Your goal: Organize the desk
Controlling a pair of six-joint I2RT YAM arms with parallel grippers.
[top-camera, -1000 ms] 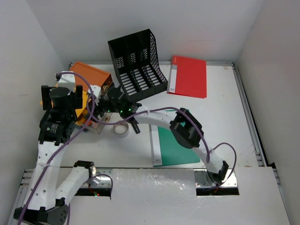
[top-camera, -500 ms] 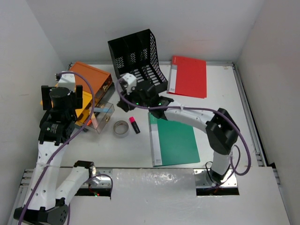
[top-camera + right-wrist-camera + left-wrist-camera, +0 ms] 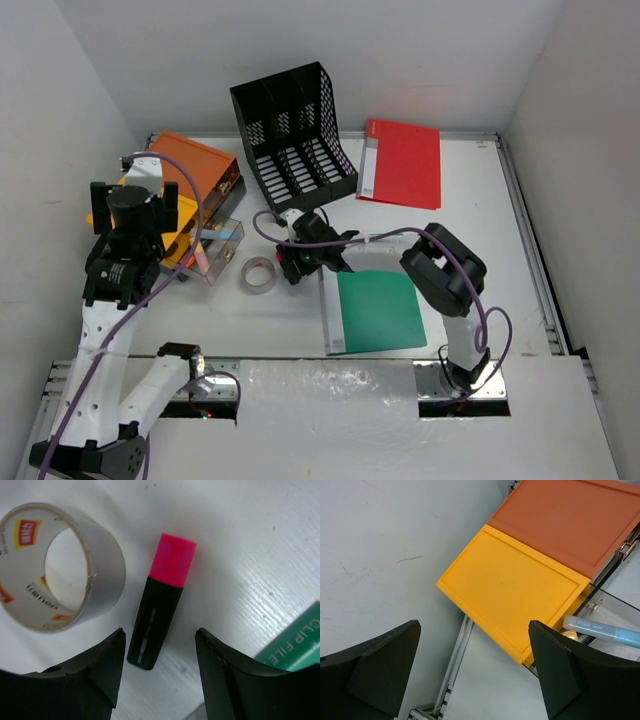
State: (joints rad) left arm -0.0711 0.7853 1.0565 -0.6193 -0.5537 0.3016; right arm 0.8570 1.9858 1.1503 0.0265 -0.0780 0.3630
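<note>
Tabletop (image 3: 470, 250) lies flat and, as I read it, wider left-right than near-far. Left fingers (image 3: 547, 650) spread wide, empty, above one orange-yellow drawer box (image 3: 515, 592) at far left. I count one tape roll (image 3: 60, 565) and one highlighter (image 3: 162, 610), its pink cap pointing away from the wrist. Right fingers (image 3: 111, 655) straddle the highlighter, parted, not gripping it. One mesh rack (image 3: 295, 130), one green folder (image 3: 378, 310), one red folder (image 3: 405, 162).

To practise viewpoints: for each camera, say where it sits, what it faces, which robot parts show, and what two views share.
Top external: overhead, behind, looking down on the desk; left arm, right arm show.
Left wrist: on left arm, facing drawer box; open left gripper shows.
Right wrist: on right arm, over highlighter and tape roll; open right gripper shows.
Shared: tape roll, top and right wrist.
</note>
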